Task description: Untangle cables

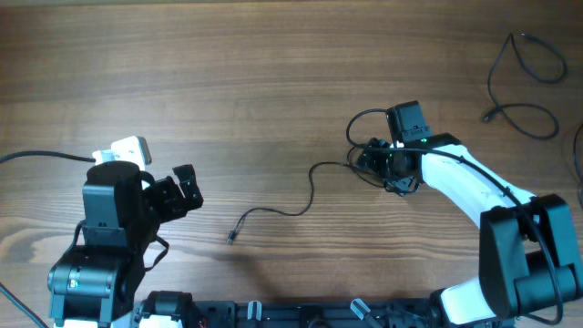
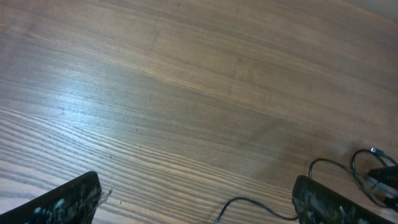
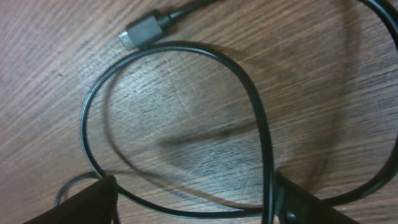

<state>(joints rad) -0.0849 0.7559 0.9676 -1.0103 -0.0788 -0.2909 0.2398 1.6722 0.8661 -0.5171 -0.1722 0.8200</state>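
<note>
One cable (image 1: 524,82) lies apart on the worktop (image 1: 273,73) — a tangle (image 3: 177,43) waits beneath the right jaws, spread wide, empty; left jaws gape too, holding nothing.

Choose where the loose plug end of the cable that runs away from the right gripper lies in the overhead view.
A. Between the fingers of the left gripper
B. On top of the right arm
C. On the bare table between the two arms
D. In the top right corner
C: the cable trails left from the right gripper, and its plug lies on the table, apart from the left gripper.
</note>
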